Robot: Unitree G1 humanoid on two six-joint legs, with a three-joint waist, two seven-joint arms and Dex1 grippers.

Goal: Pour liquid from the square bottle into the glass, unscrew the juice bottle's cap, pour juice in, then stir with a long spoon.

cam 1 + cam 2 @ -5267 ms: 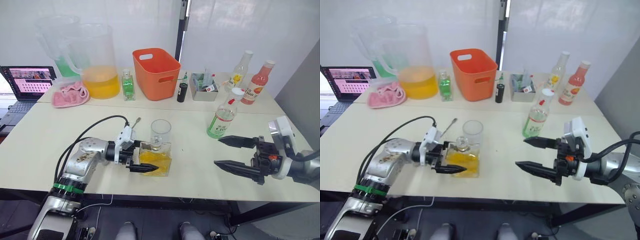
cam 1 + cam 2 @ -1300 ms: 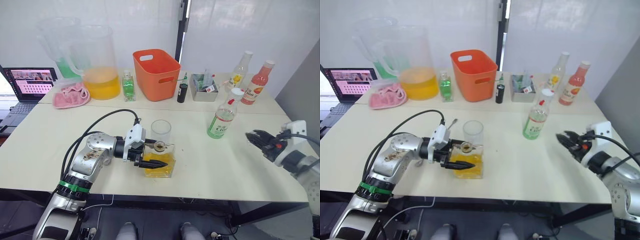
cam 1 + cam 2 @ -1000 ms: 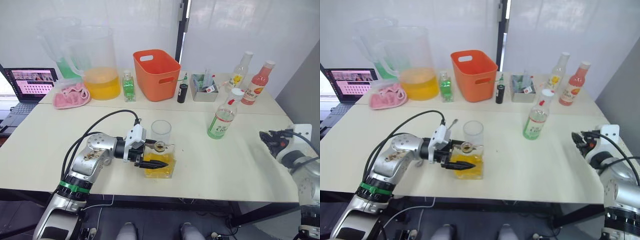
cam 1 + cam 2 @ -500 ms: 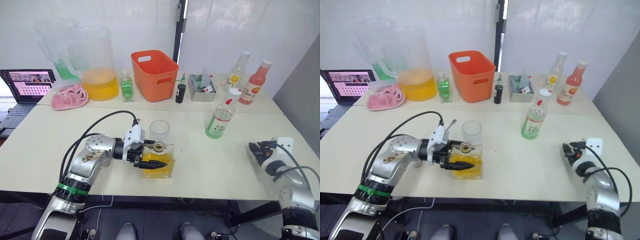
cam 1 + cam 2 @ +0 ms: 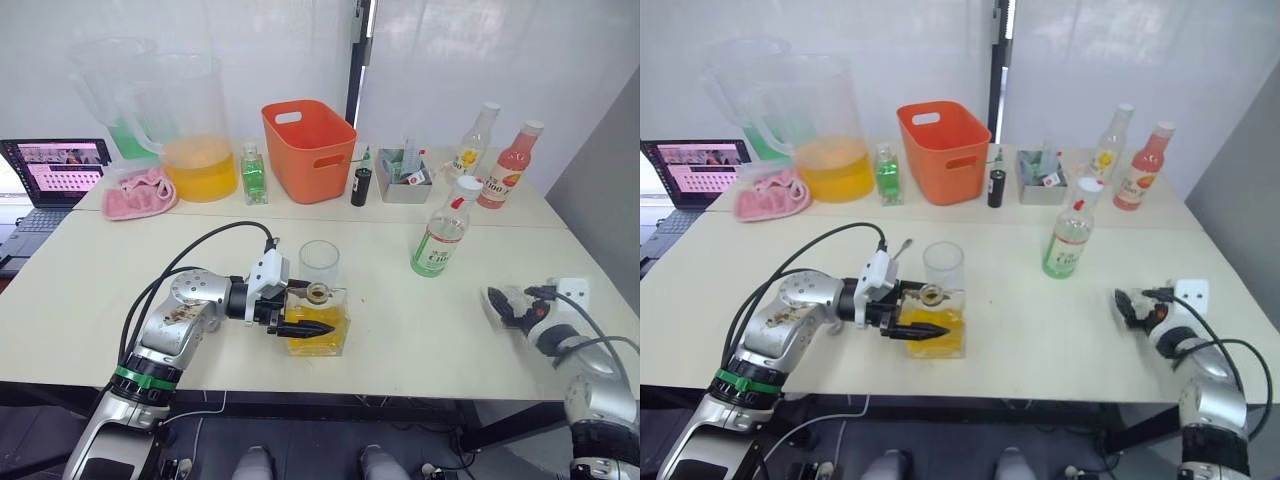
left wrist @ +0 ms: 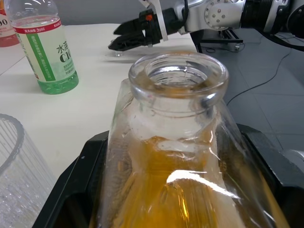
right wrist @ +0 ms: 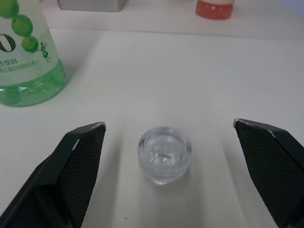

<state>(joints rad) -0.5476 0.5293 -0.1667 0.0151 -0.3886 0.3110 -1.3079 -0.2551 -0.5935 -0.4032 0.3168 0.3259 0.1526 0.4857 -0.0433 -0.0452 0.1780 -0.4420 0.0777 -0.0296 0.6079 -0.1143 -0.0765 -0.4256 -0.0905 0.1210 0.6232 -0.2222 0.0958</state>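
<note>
The square bottle (image 5: 322,328) stands on the table's near middle, amber liquid inside and its mouth (image 6: 178,76) open. My left gripper (image 5: 308,312) is shut on it from the left. The glass (image 5: 321,263) stands upright just behind the bottle, touching or nearly so. The long spoon (image 5: 903,246) lies behind my left wrist, mostly hidden. The juice bottle (image 5: 439,244), green-labelled with a white cap, stands at the right. My right gripper (image 7: 167,124) is open low over the table near its right edge. A small clear glass stopper (image 7: 164,153) sits between its fingers, untouched.
Along the back stand a pitcher of orange liquid (image 5: 196,130), a small green bottle (image 5: 254,172), an orange basket (image 5: 311,148), a black vial (image 5: 361,186), a grey box (image 5: 405,182), a yellow-flower bottle (image 5: 474,140) and a pink bottle (image 5: 510,165). A pink cloth (image 5: 139,192) and laptop (image 5: 55,165) lie far left.
My right arm has swung from the table's middle right out to its right edge and turned inward. The left gripper keeps the square bottle, shifted slightly right since the oldest frames.
</note>
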